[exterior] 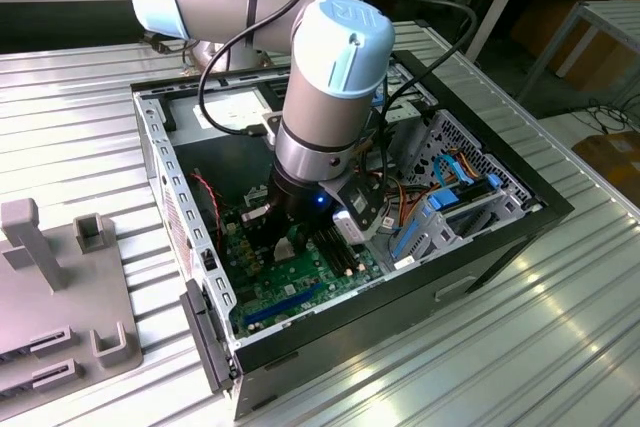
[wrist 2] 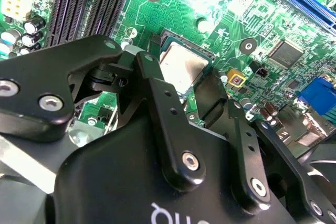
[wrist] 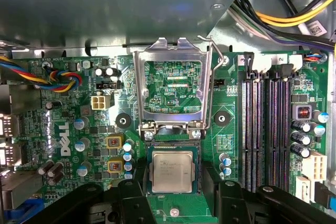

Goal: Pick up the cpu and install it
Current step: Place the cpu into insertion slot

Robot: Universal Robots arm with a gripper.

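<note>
Tool [wrist: 172, 184] and chip are joined: in the first wrist view we see its black fingers [wrist: 130, 199] clenched on two opposite edges of the small, flat, square cpu with the silver-grey metal top [wrist: 172, 167]. The cpu thus lies straight ahead of the tool, between the tips, with no offset to either side. Being square, it has no long axis to speak of; what counts is that its edges run parallel to the black square socket frame [wrist: 173, 144] around it. We judge it lies in the socket or barely above it, but we cannot tell whether it is fully seated.

Just beyond the cpu, the hinged silver metal load plate [wrist: 139, 87] stands swung open with its thin wire lever [wrist: 211, 85] alongside; neither overhangs the cpu. Small round capacitors [wrist: 226, 162] stand just beside one finger, and long black memory slots [wrist: 262, 129] run further off on the green motherboard [wrist: 231, 124]. A bundle of coloured wires [wrist: 58, 80] lies well apart.

In the exterior view the grey arm [exterior: 320, 97] reaches down into the open black computer case [exterior: 380, 317], which rests on the ribbed metal table [exterior: 560, 347], with a grey plastic fixture [exterior: 60, 277] towards the exterior view's left.
</note>
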